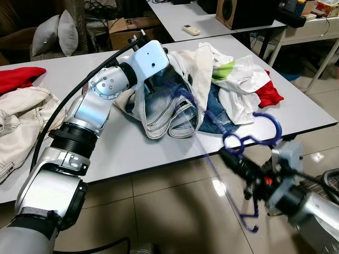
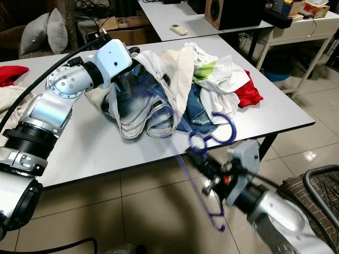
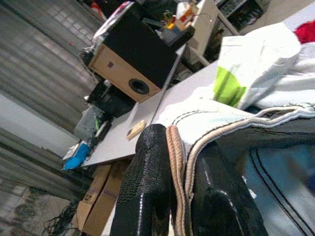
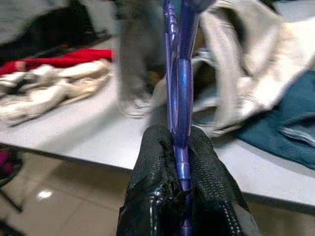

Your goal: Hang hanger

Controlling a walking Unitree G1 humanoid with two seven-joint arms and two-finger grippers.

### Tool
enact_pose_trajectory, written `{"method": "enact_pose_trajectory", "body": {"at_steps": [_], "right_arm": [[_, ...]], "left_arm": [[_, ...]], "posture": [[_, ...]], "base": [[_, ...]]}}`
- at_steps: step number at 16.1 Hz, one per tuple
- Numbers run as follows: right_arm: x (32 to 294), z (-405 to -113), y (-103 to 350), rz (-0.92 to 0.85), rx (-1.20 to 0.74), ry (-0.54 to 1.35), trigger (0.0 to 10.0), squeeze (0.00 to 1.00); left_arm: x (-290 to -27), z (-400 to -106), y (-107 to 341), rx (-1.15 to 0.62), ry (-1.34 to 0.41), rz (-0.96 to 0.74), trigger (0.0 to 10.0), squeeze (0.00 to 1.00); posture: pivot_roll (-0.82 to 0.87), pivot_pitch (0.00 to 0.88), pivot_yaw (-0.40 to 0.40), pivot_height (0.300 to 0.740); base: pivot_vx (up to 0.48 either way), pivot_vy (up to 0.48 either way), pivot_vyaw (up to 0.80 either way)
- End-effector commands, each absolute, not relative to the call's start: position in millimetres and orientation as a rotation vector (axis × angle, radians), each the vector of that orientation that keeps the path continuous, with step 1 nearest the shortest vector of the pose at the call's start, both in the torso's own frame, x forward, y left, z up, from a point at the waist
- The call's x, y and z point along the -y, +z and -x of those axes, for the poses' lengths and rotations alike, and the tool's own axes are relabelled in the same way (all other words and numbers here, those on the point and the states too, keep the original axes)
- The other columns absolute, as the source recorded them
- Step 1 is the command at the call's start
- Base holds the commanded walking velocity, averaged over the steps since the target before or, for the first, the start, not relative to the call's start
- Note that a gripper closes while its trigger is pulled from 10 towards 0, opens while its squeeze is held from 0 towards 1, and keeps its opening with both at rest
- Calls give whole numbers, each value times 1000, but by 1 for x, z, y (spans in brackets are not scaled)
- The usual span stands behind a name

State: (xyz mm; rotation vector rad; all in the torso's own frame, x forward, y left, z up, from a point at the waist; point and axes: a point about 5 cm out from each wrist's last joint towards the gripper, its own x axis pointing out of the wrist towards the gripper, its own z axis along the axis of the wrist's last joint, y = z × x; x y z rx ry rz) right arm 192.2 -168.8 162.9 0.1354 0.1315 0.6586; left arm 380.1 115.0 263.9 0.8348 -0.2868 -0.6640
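From the left eye view, the left gripper (image 1: 153, 79) reached over the white table (image 1: 132, 148) into a heap of clothes (image 1: 212, 90), its fingers buried in the pale folds of a pair of washed-out jeans (image 1: 164, 108), while the right gripper (image 1: 235, 161) hung below the table's near edge, over the tiled floor, clamped on a blue hanger (image 1: 254, 140) whose hook curled up beside the table edge; the hanger and that arm were smeared by motion. A red garment (image 1: 18, 76) and a cream jacket (image 1: 21, 124) lay at the table's far left. The right eye view showed the same layout, with a remote control (image 2: 178, 29) on a second table behind. In the left wrist view, the two black fingers (image 3: 147, 187) were pinched nearly together on a stitched cream hem of the jeans, a wooden speaker (image 3: 130, 64) beyond. In the right wrist view, the fingers (image 4: 152, 172) were closed tight on the hanger's blue bar, which ran up between them toward the table.
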Motion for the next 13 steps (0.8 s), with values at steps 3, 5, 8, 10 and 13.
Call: {"method": "enact_pose_trajectory", "body": {"at_steps": [3,5,8,10,13], "right_arm": [[179,-215,157,-108,-173,503,10000,0],[179,-230,159,-97,-164,471,10000,0],[174,-246,146,-67,-283,479,10000,0],[158,-261,142,-60,-303,552,10000,0],[128,-303,176,2,-133,644,10000,0]], "left_arm": [[-112,-372,269,287,-768,-888,0,0],[-118,-367,260,226,-830,-934,0,0],[-144,-363,253,148,-809,-957,0,0],[-153,-361,282,219,-768,-734,0,0],[-168,-350,326,312,-798,-603,0,0]], "posture": [[1,0,84,740],[7,0,78,740],[18,0,55,740],[28,0,43,740],[45,0,35,740]], "base": [[0,0,0],[0,0,0],[0,0,0],[0,0,0],[0,0,0]]}}
